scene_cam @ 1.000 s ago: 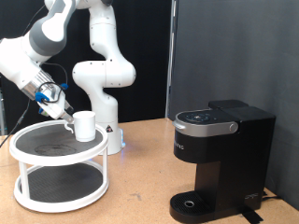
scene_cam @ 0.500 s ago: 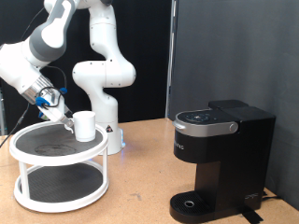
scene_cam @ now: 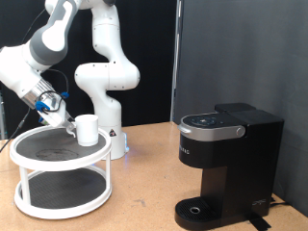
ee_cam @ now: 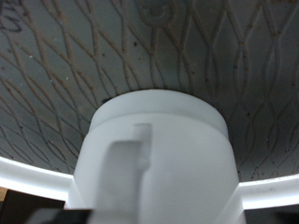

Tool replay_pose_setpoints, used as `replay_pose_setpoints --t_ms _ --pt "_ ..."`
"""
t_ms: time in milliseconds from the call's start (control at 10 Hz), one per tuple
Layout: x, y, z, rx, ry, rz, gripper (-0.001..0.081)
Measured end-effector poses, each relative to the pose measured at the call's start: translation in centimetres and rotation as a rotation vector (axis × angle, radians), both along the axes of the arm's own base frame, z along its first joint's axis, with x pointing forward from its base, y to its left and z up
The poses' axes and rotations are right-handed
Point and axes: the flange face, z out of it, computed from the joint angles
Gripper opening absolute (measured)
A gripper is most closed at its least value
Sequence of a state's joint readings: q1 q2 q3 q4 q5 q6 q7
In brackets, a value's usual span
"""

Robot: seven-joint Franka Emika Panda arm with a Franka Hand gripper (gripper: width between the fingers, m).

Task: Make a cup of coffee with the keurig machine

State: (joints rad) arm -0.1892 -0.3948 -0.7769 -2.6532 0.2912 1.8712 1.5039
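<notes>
The white mug (scene_cam: 87, 129) stands upright on the top tier of a round white two-tier stand (scene_cam: 29, 162) at the exterior view's left. My gripper (scene_cam: 68, 120) reaches down just left of the mug, right beside it. In the wrist view the mug (ee_cam: 159, 154) fills the lower middle, very close, with its handle (ee_cam: 129, 168) turned towards the camera; my fingertips show as dark blurs at the bottom edge. The black Keurig machine (scene_cam: 226, 164) stands at the exterior view's right with its lid down and nothing on its drip base (scene_cam: 197, 210).
The stand's top tier has a dark patterned mat (ee_cam: 215, 56). The robot's white base (scene_cam: 108, 96) rises behind the stand. Bare wooden tabletop (scene_cam: 144, 183) lies between the stand and the machine.
My hand has dipped slightly and stayed by the mug. The mug and the machine have not moved.
</notes>
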Motion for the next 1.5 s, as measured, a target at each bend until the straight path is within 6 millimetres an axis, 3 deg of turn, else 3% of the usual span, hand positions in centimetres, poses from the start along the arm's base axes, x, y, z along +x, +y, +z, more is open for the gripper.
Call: replay_pose_setpoints --t_ms 100,300,800,1300,1500 --pt "0.0 0.0 -0.1 -0.004 -0.002 -0.002 0.0319" --pt "0.0 0.0 -0.3 -0.012 -0.007 -0.008 0.0043" --pt "0.0 0.3 -0.1 0.012 -0.004 -0.022 0.0003" --pt "0.5 0.2 4.3 0.095 0.046 -0.034 0.0003" --pt "0.5 0.4 4.0 0.099 0.051 -0.037 0.0003"
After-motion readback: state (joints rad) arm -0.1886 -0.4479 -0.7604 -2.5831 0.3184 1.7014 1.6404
